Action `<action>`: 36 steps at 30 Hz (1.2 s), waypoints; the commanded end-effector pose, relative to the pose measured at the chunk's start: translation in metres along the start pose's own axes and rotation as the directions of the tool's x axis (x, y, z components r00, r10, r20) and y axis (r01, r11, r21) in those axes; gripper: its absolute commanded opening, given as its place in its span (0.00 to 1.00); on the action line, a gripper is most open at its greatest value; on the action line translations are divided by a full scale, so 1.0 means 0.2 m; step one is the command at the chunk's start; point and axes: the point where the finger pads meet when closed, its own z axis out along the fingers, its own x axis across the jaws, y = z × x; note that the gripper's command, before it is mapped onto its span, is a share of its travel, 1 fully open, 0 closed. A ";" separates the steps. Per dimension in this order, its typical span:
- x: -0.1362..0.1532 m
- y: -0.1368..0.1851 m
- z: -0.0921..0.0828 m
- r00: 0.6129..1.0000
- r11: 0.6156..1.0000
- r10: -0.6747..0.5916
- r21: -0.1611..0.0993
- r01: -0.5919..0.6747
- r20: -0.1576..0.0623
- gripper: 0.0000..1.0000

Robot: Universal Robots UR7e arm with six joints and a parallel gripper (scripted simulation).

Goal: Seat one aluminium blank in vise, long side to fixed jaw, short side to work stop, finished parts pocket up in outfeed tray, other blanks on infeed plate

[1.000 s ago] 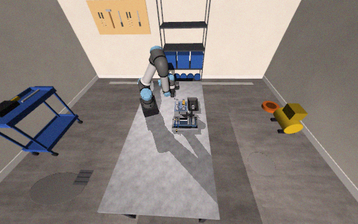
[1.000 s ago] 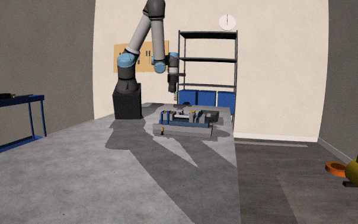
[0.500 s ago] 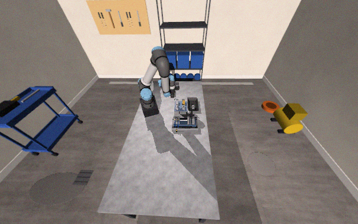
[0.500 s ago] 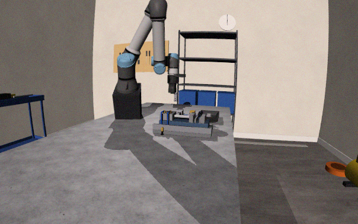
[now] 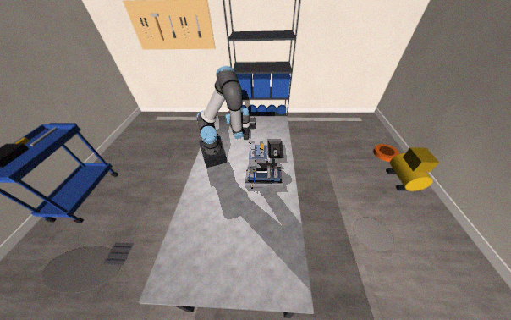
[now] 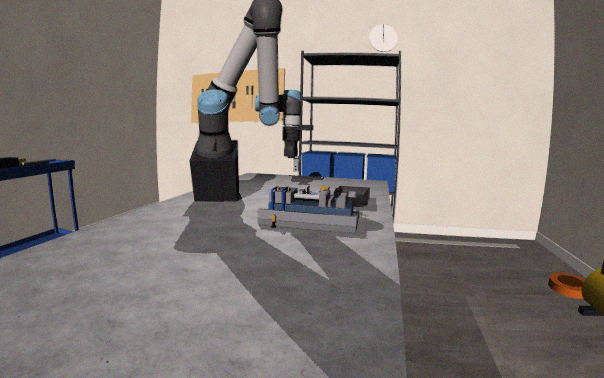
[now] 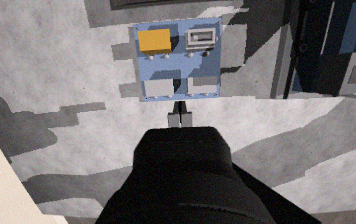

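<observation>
as seen from the wrist view, infeed plate (image 7: 178,62) lying straight ahead of the gripper (image 7: 179,119), past the fingertips, near edge just beyond them in the picture. four items on the plate: brass blank (image 7: 154,41) at far left, finished part (image 7: 201,38) with its pocket up at far right, two aluminium blanks in the near row, left one (image 7: 156,88) and right one (image 7: 204,86), both partly in shadow. near-row blanks set side by side, long axes running across the view, i.e. crosswise to the line from gripper to plate. gripper centreline falling between the two blanks, neither one directly under it.

fingers fully closed, pads together, holding nothing. hanging well above the table (image 6: 150,300) in the exterior view, short of the fixture.

judgement: approach phase, no piece moved yet. coming move turns on picking one aluminium blank: small offset to left or right plus forward travel over the plate, opening needed before descent. finger line versus blank's long side cannot be told for certain from here.

vise (image 6: 312,200) in front of the plate in the exterior view, opening too small to read. outfeed tray (image 5: 276,148) dark, beside the plate. shelf rack (image 6: 398,125) behind.
</observation>
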 end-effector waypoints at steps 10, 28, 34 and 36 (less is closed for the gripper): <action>0.00 0.00 0.00 1.000 1.000 0.000 0.001 0.000 0.000 0.00; 0.00 0.00 -0.03 1.000 1.000 0.000 0.001 0.000 0.000 0.00; 0.00 0.00 -0.08 1.000 1.000 0.000 0.001 0.000 0.000 0.00; 0.00 0.00 -0.08 1.000 1.000 0.000 0.001 0.000 0.000 0.00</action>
